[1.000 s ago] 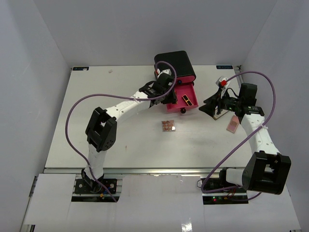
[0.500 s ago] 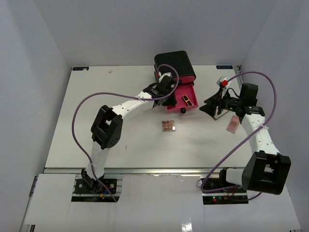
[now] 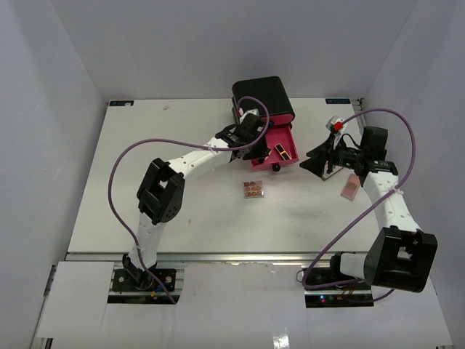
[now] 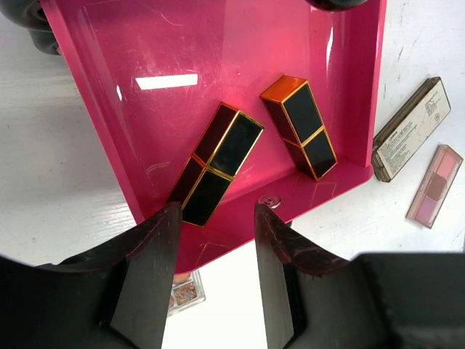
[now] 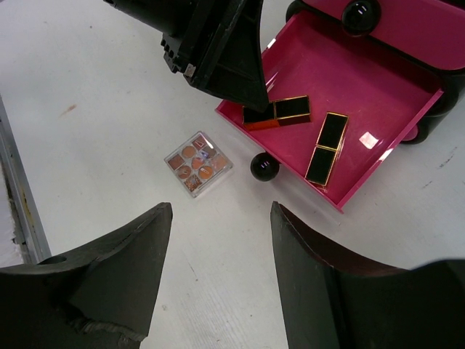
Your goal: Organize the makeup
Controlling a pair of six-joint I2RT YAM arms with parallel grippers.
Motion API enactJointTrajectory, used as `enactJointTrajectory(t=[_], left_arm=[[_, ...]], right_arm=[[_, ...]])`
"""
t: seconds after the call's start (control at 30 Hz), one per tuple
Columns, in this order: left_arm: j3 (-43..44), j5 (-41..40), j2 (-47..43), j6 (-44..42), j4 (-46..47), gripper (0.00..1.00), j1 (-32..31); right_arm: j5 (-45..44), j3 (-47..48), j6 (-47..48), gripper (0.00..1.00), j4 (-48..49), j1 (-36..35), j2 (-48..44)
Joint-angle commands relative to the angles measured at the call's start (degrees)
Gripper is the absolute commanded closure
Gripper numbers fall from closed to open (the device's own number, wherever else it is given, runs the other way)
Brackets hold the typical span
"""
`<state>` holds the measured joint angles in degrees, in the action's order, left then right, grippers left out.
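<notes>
Since the earlier frame the left arm's elbow has swung rightward in the top view, carrying the left gripper point(image 4: 216, 212) a little further over the open pink drawer point(image 4: 138, 102). The right gripper point(image 5: 218, 211) has barely shifted. Both sets of jaws stand apart and hold nothing. Two lipstick tubes lie flat in the drawer: one point(image 4: 216, 163) just above the left jaws in the wrist view, the other point(image 4: 299, 127) to its right near the drawer's front wall. Out on the surface point(image 3: 160, 160) are the square palette point(image 5: 197, 163), close in front of the drawer knob point(image 5: 264, 166), and the tan compact point(image 4: 411, 129) and pink compact point(image 4: 434, 186) at the right edge of the left wrist view. The lipstick placing looks done, so the step now is probably to back out cleanly. That means raising the left jaws straight up past the drawer wall without nudging the nearer tube. They can then come down on the palette squarely from above, jaws across two opposite edges, since it sits low and may slide.
</notes>
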<state>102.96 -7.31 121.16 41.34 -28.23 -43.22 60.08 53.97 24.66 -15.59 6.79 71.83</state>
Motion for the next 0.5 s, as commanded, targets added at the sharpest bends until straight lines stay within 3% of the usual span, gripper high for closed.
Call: enactJointTrajectory(t=[0.0,0.27,0.37,0.47], left_arm=[[2.2,1.8,-3.6,-0.9,0.4,0.45,0.3],[-3.6,7.4,-14.7,-9.9,4.4,0.45,0.5],[-10.4,12.6,-21.0,-14.0,6.8,0.44,1.3],[-22.8,18.7,-30.1,-19.4,12.3,0.34,3.8]], right_arm=[[1.8,-0.6,1.0,0.37,0.2,0.3,0.6],[3.6,-1.3,3.5,0.37,0.2,0.2,0.7],[4.4,-1.8,6.1,0.38,0.2,0.0,0.2],[3.8,-2.6,10.6,0.39,-0.6,-1.7,-0.7]])
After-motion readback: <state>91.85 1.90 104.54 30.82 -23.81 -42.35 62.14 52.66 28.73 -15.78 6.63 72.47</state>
